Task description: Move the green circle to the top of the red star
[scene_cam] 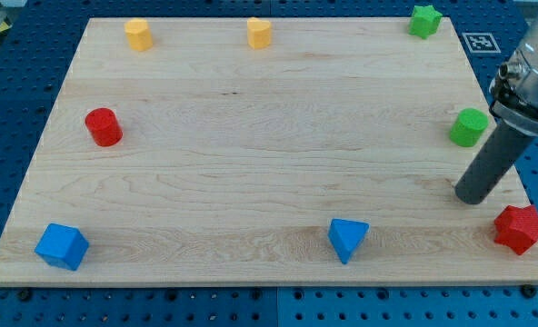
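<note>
The green circle (469, 127) stands near the board's right edge, at mid height. The red star (521, 228) lies at the bottom right corner of the board. My tip (476, 197) rests on the board between them, below the green circle and up-left of the red star, touching neither. The dark rod rises from it toward the view's upper right.
A green star (424, 20) sits at the top right. A yellow hexagon (138, 34) and a yellow heart (259, 33) sit along the top edge. A red cylinder (104, 127) is at the left, a blue cube (62, 246) at the bottom left, a blue triangle (347, 239) at the bottom.
</note>
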`<action>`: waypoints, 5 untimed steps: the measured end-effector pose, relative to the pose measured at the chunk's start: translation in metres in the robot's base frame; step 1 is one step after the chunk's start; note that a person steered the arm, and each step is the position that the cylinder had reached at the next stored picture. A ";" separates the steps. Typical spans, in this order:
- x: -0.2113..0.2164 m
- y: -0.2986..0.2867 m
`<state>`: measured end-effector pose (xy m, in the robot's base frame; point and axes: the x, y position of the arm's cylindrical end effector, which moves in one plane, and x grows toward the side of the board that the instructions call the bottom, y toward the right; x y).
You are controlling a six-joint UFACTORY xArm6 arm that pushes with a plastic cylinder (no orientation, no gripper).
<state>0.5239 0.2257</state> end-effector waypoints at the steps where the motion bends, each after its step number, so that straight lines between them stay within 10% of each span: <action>1: -0.002 0.000; 5: -0.025 0.053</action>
<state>0.4993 0.2788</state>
